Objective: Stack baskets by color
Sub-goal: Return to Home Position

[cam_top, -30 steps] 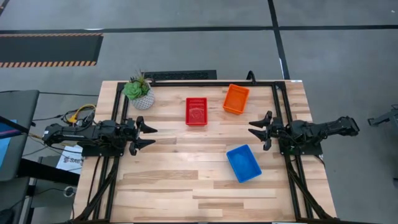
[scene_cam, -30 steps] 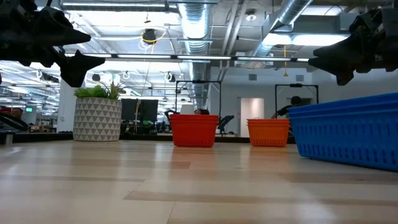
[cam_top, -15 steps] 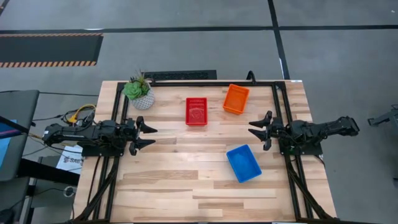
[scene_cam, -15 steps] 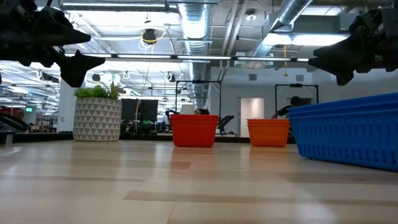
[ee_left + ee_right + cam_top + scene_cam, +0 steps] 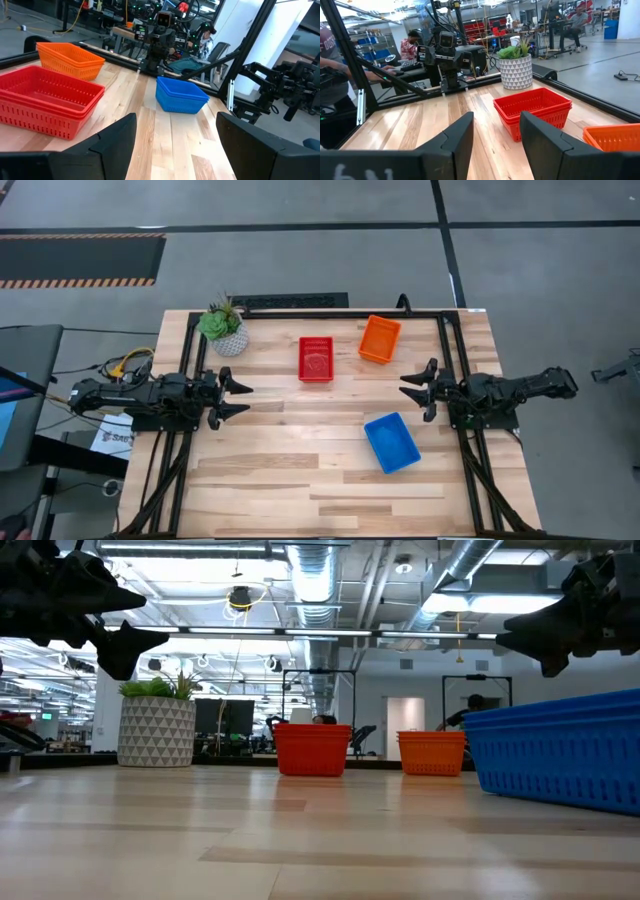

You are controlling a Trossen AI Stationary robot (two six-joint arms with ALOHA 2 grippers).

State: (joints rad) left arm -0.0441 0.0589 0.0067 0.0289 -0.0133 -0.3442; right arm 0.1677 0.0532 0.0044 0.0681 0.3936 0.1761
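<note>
At the left edge of the table (image 5: 300,480), about midway between near and far sides: left gripper (image 5: 247,399), fingers spread apart, nothing held, pointing right toward the table's middle. Its arm lies level, reaching back past the left edge. Opposite it at the right edge: right gripper (image 5: 403,385), fingers likewise apart and empty, pointing left, its arm running off to the right. The low view shows both grippers raised clear of the wood. Between them and farther back sits the red stack of baskets (image 5: 316,358), layered rims showing in the wrist views. The orange stack (image 5: 380,338) is to the right of the red, slightly farther back, turned a little askew. The blue stack (image 5: 391,442) is near side, right of centre, close to the right gripper, also skewed. All three stacks stand apart from one another. A potted plant (image 5: 225,327) stands at the far left corner, left of the red stack.
</note>
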